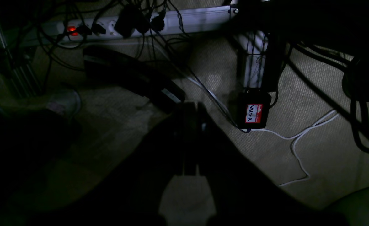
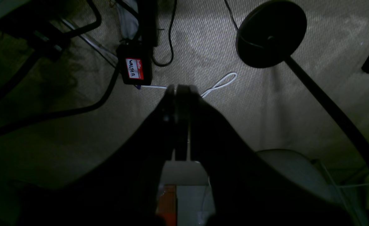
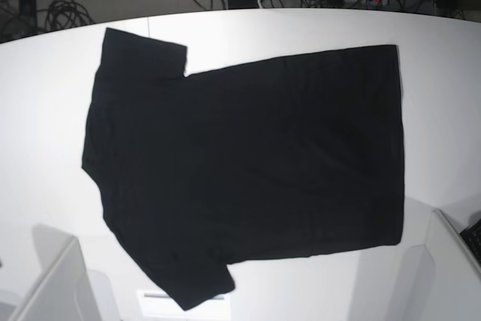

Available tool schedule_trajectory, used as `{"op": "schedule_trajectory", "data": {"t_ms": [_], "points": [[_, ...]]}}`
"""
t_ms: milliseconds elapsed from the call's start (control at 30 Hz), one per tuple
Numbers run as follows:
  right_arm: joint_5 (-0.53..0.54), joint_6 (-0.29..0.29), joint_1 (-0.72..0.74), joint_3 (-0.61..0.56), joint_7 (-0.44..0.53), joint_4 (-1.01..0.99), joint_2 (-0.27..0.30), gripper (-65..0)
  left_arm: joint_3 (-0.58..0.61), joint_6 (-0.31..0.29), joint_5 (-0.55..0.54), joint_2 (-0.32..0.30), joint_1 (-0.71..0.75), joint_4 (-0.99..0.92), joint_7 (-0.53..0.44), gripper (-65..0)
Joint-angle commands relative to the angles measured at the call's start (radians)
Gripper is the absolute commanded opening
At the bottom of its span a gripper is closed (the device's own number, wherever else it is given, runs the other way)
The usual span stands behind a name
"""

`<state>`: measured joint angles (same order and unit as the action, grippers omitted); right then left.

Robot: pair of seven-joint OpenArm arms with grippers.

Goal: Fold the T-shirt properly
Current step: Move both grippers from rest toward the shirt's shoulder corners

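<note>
Wrist views dim, perhaps underexposed; base bright.

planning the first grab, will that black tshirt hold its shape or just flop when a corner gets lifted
Probably flop: the T-shirt lies spread flat as thin cloth, so a lifted corner would likely drape and drag the rest. It looks light for its spread. On the smooth white table it may slide or bunch rather than stay put when pushed.

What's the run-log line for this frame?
T-shirt: flat on table, plain side up, unfolded | left pincer: shut, empty | right pincer: shut, empty | both above floor
</note>
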<state>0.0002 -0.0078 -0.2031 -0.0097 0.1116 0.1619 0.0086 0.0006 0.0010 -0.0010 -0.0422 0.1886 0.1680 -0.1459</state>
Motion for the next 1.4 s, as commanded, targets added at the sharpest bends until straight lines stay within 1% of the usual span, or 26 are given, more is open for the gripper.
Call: {"op": "schedule_trajectory", "data": {"t_ms": [0, 433, 533, 600, 667, 700, 767, 833, 867, 933, 1000, 1067, 1133, 1200, 1233, 1300, 1367], "points": [[0.004, -0.001, -0.008, 0.000, 0.001, 0.000, 0.004, -65.0, -0.001, 0.004, 0.002, -0.005, 0.010, 0.000, -0.002, -65.0], [0.004, -0.001, -0.006, 0.001, 0.003, 0.003, 0.003, -65.0, 0.009, 0.004, 0.002, -0.006, 0.033, 0.002, -0.007, -65.0], [0.008, -0.001, -0.043, 0.009, 0.004, 0.067, 0.003, -65.0, 0.011, 0.004, 0.012, -0.008, 0.036, 0.002, -0.007, -65.0], [0.010, 0.001, -0.095, 0.037, 0.000, 0.156, 0.004, -65.0, 0.011, 0.004, 0.012, -0.008, 0.061, 0.015, -0.008, -65.0], [0.010, 0.001, -0.155, 0.086, -0.003, 0.244, 0.004, -65.0, 0.011, 0.004, 0.012, -0.011, 0.099, 0.072, -0.008, -65.0], [0.010, 0.001, -0.183, 0.107, -0.011, 0.291, 0.004, -65.0, 0.011, 0.004, 0.012, -0.023, 0.125, 0.117, -0.008, -65.0], [0.010, 0.002, -0.235, 0.130, -0.056, 0.384, 0.004, -65.0, 0.011, 0.004, 0.006, -0.045, 0.187, 0.227, -0.008, -65.0], [0.010, 0.002, -0.286, 0.142, -0.086, 0.476, 0.004, -65.0, 0.005, 0.004, 0.003, -0.051, 0.240, 0.325, -0.008, -65.0], [0.010, 0.002, -0.312, 0.149, -0.095, 0.522, 0.004, -65.0, 0.005, 0.004, 0.003, -0.064, 0.266, 0.370, -0.008, -65.0], [0.010, 0.002, -0.364, 0.149, -0.099, 0.617, 0.003, -65.0, 0.009, 0.004, 0.002, -0.083, 0.309, 0.440, -0.007, -65.0], [0.010, 0.002, -0.418, 0.149, -0.100, 0.703, 0.001, -65.0, -0.001, 0.004, 0.002, -0.086, 0.354, 0.506, -0.007, -65.0], [0.010, -0.001, -0.454, 0.150, -0.129, 0.769, 0.001, -65.0, -0.001, 0.004, 0.002, -0.109, 0.391, 0.560, -0.007, -65.0], [0.010, -0.001, -0.487, 0.156, -0.171, 0.833, 0.001, -65.0, -0.001, 0.004, 0.002, -0.117, 0.434, 0.629, -0.007, -65.0], [0.010, -0.001, -0.510, 0.205, -0.200, 0.898, -0.009, -65.0, -0.003, 0.004, 0.002, -0.118, 0.477, 0.701, -0.008, -65.0], [0.010, -0.001, -0.520, 0.233, -0.206, 0.924, -0.028, -65.0, -0.004, 0.004, 0.002, -0.123, 0.500, 0.744, -0.008, -65.0], [0.010, 0.001, -0.536, 0.287, -0.207, 0.971, -0.045, -65.0, -0.014, 0.004, 0.000, -0.146, 0.546, 0.815, -0.008, -65.0], [0.008, 0.001, -0.557, 0.322, -0.221, 1.020, -0.049, -65.0, -0.041, 0.004, 0.000, -0.147, 0.589, 0.896, -0.008, -65.0]]}}
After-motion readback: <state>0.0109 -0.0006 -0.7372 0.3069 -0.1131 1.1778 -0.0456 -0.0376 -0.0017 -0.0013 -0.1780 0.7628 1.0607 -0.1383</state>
